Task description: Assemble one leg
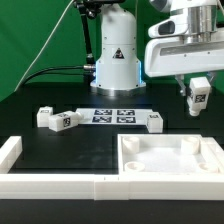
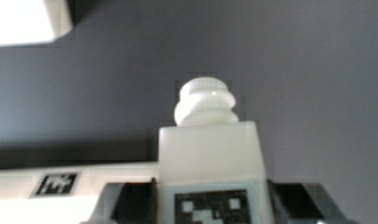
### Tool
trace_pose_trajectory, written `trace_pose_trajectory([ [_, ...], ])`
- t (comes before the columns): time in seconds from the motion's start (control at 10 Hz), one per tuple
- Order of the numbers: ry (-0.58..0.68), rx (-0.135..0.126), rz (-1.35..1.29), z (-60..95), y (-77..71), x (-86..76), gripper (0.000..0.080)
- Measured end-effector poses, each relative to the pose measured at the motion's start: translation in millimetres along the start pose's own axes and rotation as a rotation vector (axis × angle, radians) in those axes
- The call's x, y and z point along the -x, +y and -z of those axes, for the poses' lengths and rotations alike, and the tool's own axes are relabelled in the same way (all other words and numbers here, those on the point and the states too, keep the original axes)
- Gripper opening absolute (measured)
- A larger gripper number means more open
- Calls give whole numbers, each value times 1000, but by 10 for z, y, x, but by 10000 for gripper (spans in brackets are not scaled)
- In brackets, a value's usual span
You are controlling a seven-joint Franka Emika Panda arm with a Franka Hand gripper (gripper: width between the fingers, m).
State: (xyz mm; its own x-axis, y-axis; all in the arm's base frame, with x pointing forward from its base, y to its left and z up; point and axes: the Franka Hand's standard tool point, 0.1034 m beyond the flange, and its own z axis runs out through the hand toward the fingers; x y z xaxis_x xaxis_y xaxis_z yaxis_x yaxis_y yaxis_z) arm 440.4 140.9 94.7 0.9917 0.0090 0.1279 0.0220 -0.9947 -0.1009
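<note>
My gripper [image 1: 199, 100] is at the exterior view's right, held in the air above the table, shut on a leg [image 1: 200, 96], a small white block with a black-and-white tag. In the wrist view the leg [image 2: 212, 150] sits between the two dark fingers [image 2: 125, 203], its tag facing the camera and its rounded peg pointing away. The large flat white square panel [image 1: 168, 160] with raised rim and corner sockets lies at the front right, below and nearer than the gripper. Three more legs lie on the table: two at the left [image 1: 45, 117] [image 1: 66, 121] and one near the middle [image 1: 155, 121].
The marker board [image 1: 112, 115] lies flat at the table's middle, before the arm's white base [image 1: 117, 60]; the square panel's tagged edge shows in the wrist view [image 2: 61, 183]. A white L-shaped fence [image 1: 30, 175] runs along the front left edge. A white shape fills one corner of the wrist view [image 2: 26, 20].
</note>
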Motion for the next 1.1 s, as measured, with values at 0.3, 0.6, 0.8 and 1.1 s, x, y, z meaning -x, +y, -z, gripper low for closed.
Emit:
trace_pose_trajectory([
  [0.3,-3,-1,7,-13,-35,32,288],
  [0.6,-11,5,106,-131,199,-209,288],
  [0.8,-5,2,118,13,251,-636,288],
  [1.1,8,-13,146,-16,343,-1160,288],
])
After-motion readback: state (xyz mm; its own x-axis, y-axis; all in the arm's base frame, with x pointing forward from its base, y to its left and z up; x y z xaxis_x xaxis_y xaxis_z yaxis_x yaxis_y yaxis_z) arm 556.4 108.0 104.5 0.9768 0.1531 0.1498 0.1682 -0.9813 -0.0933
